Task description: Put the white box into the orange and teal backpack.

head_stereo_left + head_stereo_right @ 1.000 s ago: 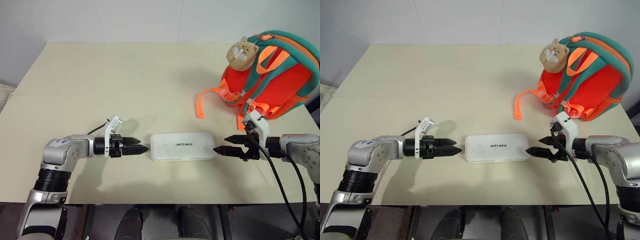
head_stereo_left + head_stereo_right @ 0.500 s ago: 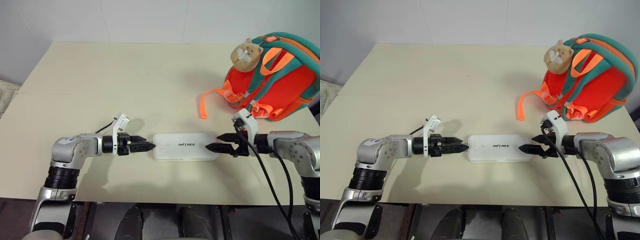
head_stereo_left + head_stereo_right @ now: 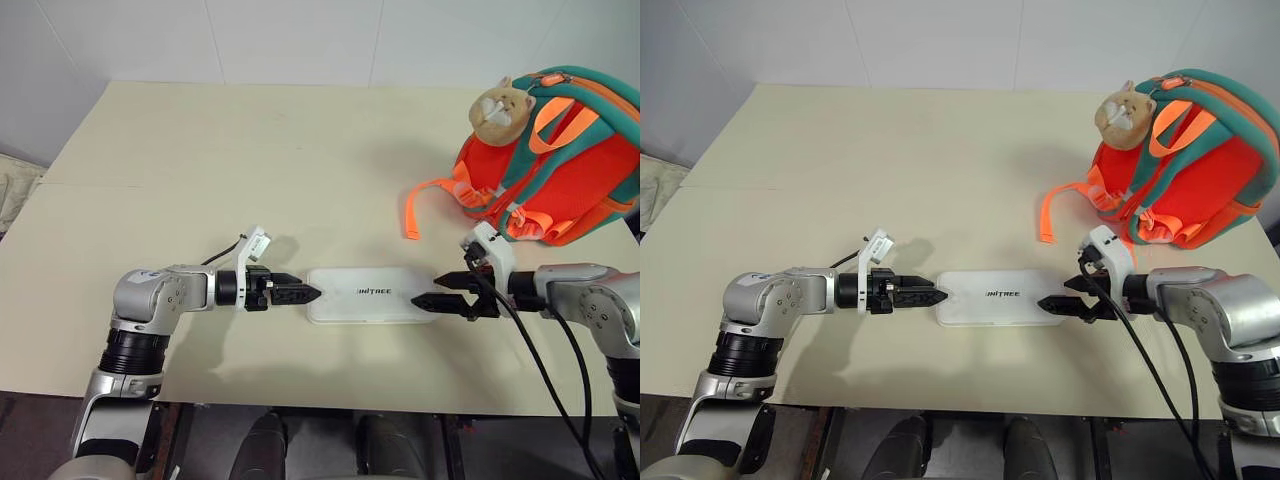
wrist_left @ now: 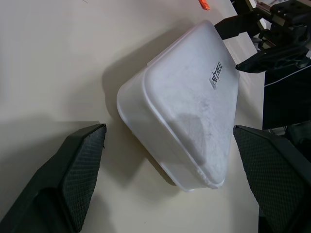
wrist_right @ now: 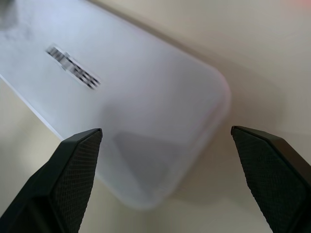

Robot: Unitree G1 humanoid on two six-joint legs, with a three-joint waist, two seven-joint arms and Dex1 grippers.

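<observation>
Both grippers flank white box [image 3: 373, 294] on table [image 3: 250, 170].

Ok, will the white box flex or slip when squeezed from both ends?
The box looks like a rigid moulded shell, so probably stiff. Its smooth surface and rounded corners could slip. Lying flat and thin on the table, it seems unlikely to tip.

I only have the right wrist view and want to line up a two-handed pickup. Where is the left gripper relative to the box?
Observer: The left gripper is at the opposite short end of the box, pointing at it.
Operator: Is it open?
Observer: Yes, its fingers stand wide on either side of that end, apart from the box.
Operator: Where's the backpack?
Observer: The backpack stands at the table's far right corner, beyond the right gripper.
</observation>
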